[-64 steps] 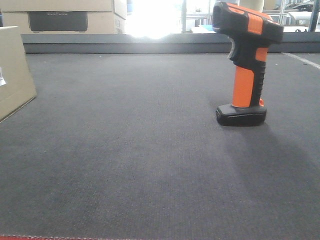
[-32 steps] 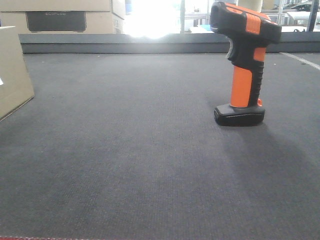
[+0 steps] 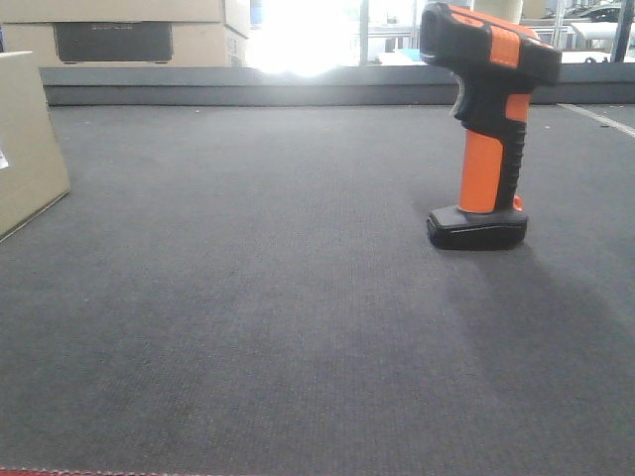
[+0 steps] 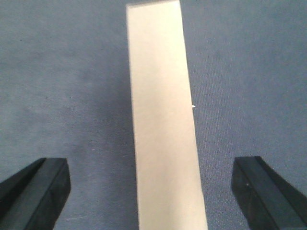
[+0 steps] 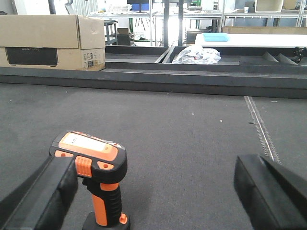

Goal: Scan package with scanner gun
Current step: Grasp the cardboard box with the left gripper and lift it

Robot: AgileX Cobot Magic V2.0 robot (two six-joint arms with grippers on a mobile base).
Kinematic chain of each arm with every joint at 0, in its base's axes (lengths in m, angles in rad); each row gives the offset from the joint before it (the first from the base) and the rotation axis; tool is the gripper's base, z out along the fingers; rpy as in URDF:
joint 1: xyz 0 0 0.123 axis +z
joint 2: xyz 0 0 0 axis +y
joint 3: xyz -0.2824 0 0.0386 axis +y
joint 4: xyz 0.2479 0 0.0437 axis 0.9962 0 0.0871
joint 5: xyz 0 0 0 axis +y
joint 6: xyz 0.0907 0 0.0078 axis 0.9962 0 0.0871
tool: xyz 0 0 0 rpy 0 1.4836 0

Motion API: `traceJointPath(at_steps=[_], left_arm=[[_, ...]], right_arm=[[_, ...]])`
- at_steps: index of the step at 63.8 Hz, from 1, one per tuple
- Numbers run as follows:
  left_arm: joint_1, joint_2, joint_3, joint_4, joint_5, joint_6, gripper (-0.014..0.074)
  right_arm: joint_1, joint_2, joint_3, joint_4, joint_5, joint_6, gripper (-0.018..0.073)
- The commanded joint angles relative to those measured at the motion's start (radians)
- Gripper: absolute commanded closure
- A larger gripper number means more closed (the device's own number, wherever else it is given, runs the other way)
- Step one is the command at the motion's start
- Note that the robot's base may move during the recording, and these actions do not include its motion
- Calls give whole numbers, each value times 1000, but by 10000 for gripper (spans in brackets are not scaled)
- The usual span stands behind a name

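Observation:
The scanner gun [image 3: 486, 129] stands upright on its flat black base, right of centre on the dark mat. In the right wrist view the scanner gun [image 5: 96, 177] sits just inside the left finger [image 5: 38, 196] of my right gripper [image 5: 153, 191], which is open wide around it without touching. The package [image 3: 25, 139], a plain tan box, shows only partly at the left edge. From above, the package [image 4: 163, 134] appears as a narrow tan strip between the spread fingers of my open left gripper [image 4: 151, 177], with mat showing on both sides.
Tan cartons with a dark printed panel [image 3: 119, 35] stand behind the raised dark ledge [image 3: 298, 84] at the mat's far edge, and one such carton [image 5: 48, 43] shows in the right wrist view. A pale seam line [image 5: 259, 124] runs along the mat at right.
The whole front view swayed a few pixels left and back. Scanner gun and package keep their places.

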Motion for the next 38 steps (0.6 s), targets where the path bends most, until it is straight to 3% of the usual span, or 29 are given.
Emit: traceJointPath(at_steps=[1,31,38], left_arm=[[3,51,-12,-10,4,9,15],[3,232,-12,-58,4,13,18],[3,257,-12,-58,4,13,69]], right_arm=[[2,7,-7,-6,-16,-1,-9],[2,9,-7,0,-13,-1,-9],[2,9,-7,0,-11,-1,-9]])
